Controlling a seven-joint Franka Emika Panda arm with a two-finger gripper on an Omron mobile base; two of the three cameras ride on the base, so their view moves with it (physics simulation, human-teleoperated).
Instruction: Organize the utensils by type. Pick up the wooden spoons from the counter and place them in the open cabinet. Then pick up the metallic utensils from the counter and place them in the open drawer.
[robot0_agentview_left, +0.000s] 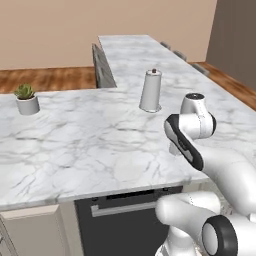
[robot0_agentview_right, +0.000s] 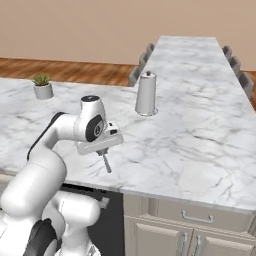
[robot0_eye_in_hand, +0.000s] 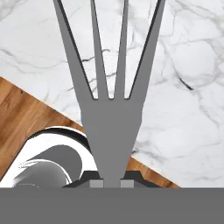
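Grey steel fork (robot0_eye_in_hand: 111, 109) clamped in gripper (robot0_agentview_right: 103, 153) above white marble surface (robot0_agentview_left: 90, 145).

Left to right in right base view: small spiky green plant in pale round pot (robot0_agentview_right: 43, 86); bent white arm with dark joints, gripper pointing down, jaws pinched together on slim fork handle near front edge; smooth white cylindrical holder with dark knob (robot0_agentview_right: 146, 93) standing upright. Flat matte prongs, four, fanning out in hand view over grey-veined stone. No writing legible.
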